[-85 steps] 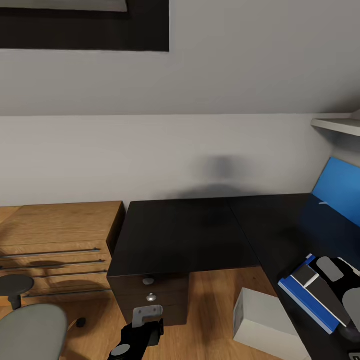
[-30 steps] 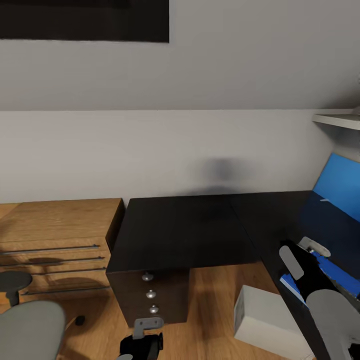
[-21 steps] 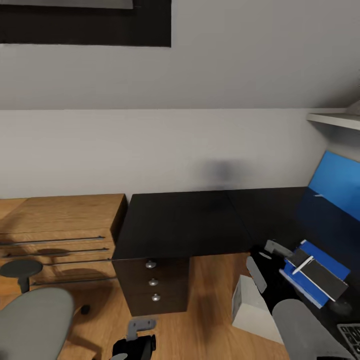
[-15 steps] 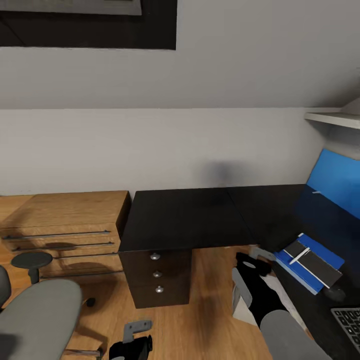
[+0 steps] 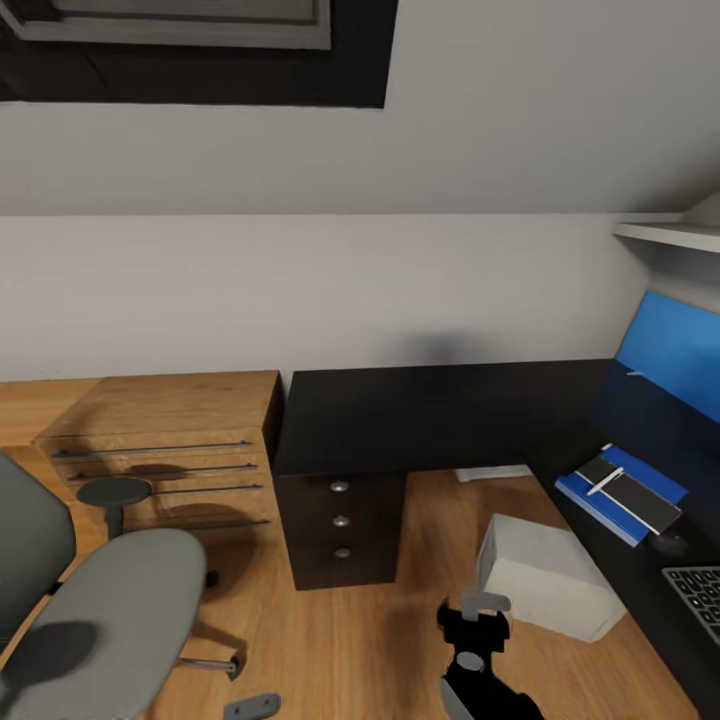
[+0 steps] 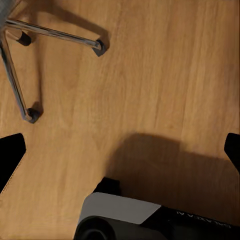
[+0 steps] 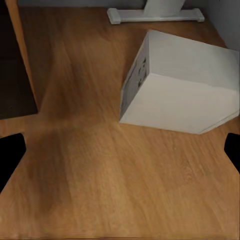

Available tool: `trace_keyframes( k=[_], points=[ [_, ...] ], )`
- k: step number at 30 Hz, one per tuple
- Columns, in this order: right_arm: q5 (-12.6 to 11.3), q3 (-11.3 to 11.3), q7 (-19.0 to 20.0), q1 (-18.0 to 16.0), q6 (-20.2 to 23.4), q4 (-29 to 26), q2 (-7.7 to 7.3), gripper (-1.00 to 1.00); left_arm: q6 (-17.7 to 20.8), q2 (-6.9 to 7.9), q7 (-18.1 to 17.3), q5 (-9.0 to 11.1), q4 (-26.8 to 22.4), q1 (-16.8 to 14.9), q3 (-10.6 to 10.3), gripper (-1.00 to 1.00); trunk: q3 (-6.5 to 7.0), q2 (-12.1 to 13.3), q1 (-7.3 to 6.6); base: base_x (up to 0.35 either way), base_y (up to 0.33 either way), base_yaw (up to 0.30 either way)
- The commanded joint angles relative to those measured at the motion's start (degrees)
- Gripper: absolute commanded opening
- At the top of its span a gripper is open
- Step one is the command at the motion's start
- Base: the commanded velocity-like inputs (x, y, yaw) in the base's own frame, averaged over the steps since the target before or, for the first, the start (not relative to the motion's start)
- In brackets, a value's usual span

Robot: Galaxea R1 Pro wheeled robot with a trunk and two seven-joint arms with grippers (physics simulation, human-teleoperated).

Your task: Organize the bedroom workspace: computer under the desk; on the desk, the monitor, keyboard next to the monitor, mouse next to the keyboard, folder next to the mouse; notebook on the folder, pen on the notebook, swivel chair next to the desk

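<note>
Right gripper [image 5: 484, 603] hangs low over the floor, wide open and empty, no longer at the desk [image 5: 430, 415]. Left gripper [image 6: 120, 150] is also spread, holding nothing. Beyond, the pale computer [image 5: 545, 577] sits under the desk; the blue folder [image 5: 620, 492] lies on top.

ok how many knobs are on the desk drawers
3, in a vertical line on the drawer front: top knob, middle knob, bottom knob. Others may be hidden.

Black claw [image 5: 477, 610], black fingertips
</note>
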Motion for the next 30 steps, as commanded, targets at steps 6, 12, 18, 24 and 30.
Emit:
trace_keyframes(
  k=[6, 12, 18, 24, 30],
  points=[
    [-0.6, 2.1, 4.2, 0.2, -11.0, 9.5, -0.01, 1.00, -2.6, 0.26, 0.4, 0.6, 2.7, -0.1, -0.3, 1.00, -0.06, -0.1, 0.00, -0.030, 0.312, 0.000],
    [-1.0, 2.2, 11.5, 0.2, -16.4, 16.7, -0.16, 1.00, -6.1, 0.10, 0.3, 0.6, 9.2, -0.1, -0.5, 1.00, -0.06, -0.1, 0.00, -0.006, 0.121, 0.000],
    [-1.0, 2.2, 14.1, 0.3, -22.2, 21.7, -0.52, 1.00, -12.5, -0.07, -0.6, 0.5, 14.0, -0.1, -0.8, 1.00, 0.47, 1.1, -0.66, -0.001, 0.020, 0.000],
    [-1.1, 2.3, 14.2, 0.3, -22.9, 22.2, -1.08, 1.00, -13.1, -0.15, -4.2, 0.7, 15.7, -0.1, -0.7, 1.00, 1.55, 3.6, -1.98, 0.000, 0.000, 0.000],
    [-1.0, 2.3, 14.2, 0.3, -23.6, 22.2, -1.26, 1.00, -13.2, -0.36, -4.8, 0.8, 15.9, -0.1, -0.5, 1.00, 2.87, 6.0, -3.29, -0.040, 0.000, 0.043]
  ],
)
